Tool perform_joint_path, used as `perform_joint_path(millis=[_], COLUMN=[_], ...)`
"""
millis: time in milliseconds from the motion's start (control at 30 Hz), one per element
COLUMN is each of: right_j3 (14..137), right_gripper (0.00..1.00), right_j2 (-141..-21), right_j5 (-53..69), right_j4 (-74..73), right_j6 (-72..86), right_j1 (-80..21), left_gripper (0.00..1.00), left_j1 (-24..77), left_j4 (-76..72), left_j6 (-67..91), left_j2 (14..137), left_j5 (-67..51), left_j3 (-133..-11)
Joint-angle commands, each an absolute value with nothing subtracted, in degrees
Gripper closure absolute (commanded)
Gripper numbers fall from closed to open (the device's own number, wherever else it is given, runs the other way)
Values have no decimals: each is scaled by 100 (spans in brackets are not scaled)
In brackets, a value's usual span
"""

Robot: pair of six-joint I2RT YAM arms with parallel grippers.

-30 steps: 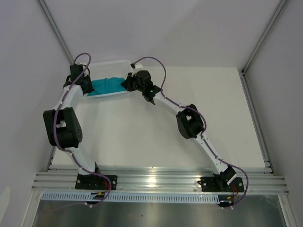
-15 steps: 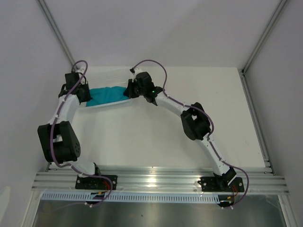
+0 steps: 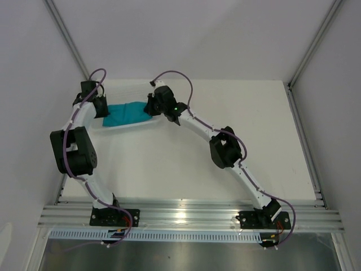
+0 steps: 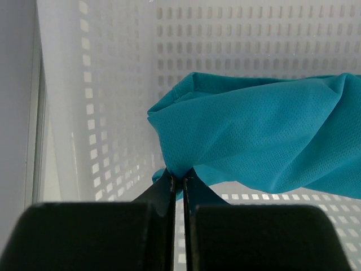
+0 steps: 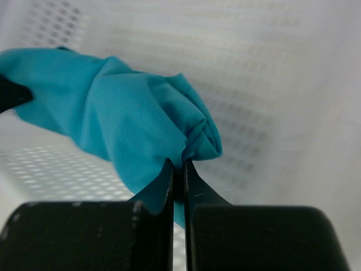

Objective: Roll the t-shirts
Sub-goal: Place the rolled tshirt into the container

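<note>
Teal cloth, the t-shirt, hangs bunched between both arms in the upper left of the overhead frame, inside the white perforated tray. The left pincer is closed tight on a gathered corner of the fabric at the shirt's left end. The right pincer is likewise pinched shut on a folded edge at the other end.

By my reading the rolling has not begun. The shirt is crumpled, not spread flat, and no rolled part shows. It has yet to come out of the tray, be laid out and be rolled.

Tray walls stand close behind and beside the cloth, and the left arm works just beside the side wall. The bare table toward the centre and right offers the open room for spreading.
</note>
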State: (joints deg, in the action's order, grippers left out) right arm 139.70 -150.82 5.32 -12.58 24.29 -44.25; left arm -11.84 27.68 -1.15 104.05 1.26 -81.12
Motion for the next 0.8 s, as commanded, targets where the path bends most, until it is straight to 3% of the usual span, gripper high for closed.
perform_joint_path(millis=[0,333,767], right_j3=[14439,14502,13167], right_gripper=[100,100,100], right_j2=[-15459,-15355,-14107], right_j5=[229,176,149], right_j4=[-1362,-1924,-2444], right_j6=[2558,2567,2136], right_j1=[-4438,-4500,-4843], left_gripper=[99,99,99], left_j1=[-1248,-1274,-1424], left_j4=[2874,3225,3129], left_j6=[-298,-536,-817], left_j2=[10643,10916,9783], left_j5=[456,528,44], left_j3=[-8517,-8815,-7691])
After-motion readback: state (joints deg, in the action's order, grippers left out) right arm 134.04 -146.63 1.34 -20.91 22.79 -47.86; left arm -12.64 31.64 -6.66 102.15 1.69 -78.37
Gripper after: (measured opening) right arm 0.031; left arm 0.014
